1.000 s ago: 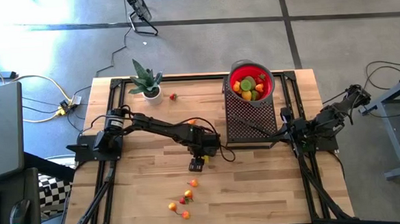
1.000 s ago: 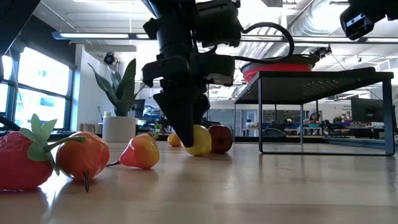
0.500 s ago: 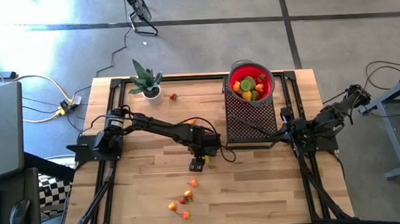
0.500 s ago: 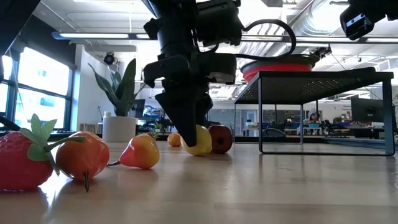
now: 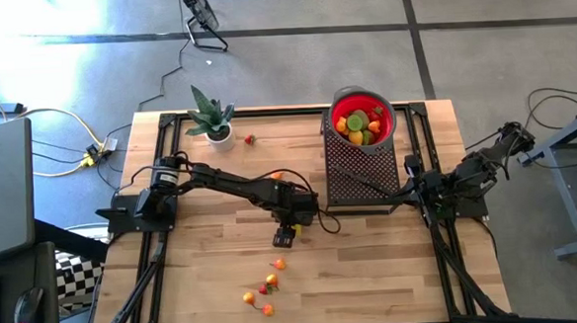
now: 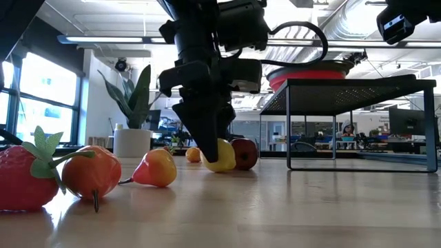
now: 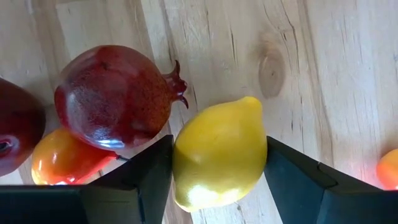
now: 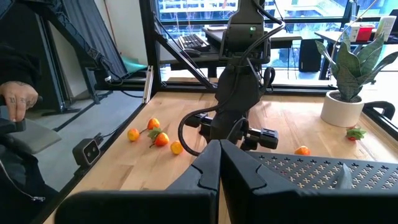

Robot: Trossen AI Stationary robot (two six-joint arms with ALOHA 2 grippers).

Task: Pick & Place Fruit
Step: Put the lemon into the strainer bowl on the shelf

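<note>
My left gripper (image 5: 285, 236) stands at the middle of the table, pointing down, part open around a yellow lemon (image 7: 217, 140). Beside the lemon lie a dark red pomegranate (image 7: 115, 96), an orange-red fruit (image 7: 62, 165) and another dark red fruit (image 7: 15, 134). More small fruits lie near the table's near edge (image 5: 266, 289), and several fill the red bowl (image 5: 386, 127). My right gripper (image 5: 415, 184) waits shut at the table's right side. My left gripper holds the lemon by its two long sides (image 7: 181, 155), pinched between the two fingers (image 7: 149, 168). The fingers come from above, pointing down. In the low view the lemon (image 6: 224, 155) sits at table height behind the fingers; whether it still rests on the wood, I cannot tell.
The red bowl sits on a black perforated stand (image 5: 358, 173) right of centre. A potted plant (image 5: 210, 116) and a strawberry (image 5: 250, 139) stand near the far edge, with an orange (image 5: 276, 176) behind my left arm. A person's hand (image 8: 15, 99) shows beyond the table.
My left gripper has closed a little over the lemon; otherwise the scene has kept still.
</note>
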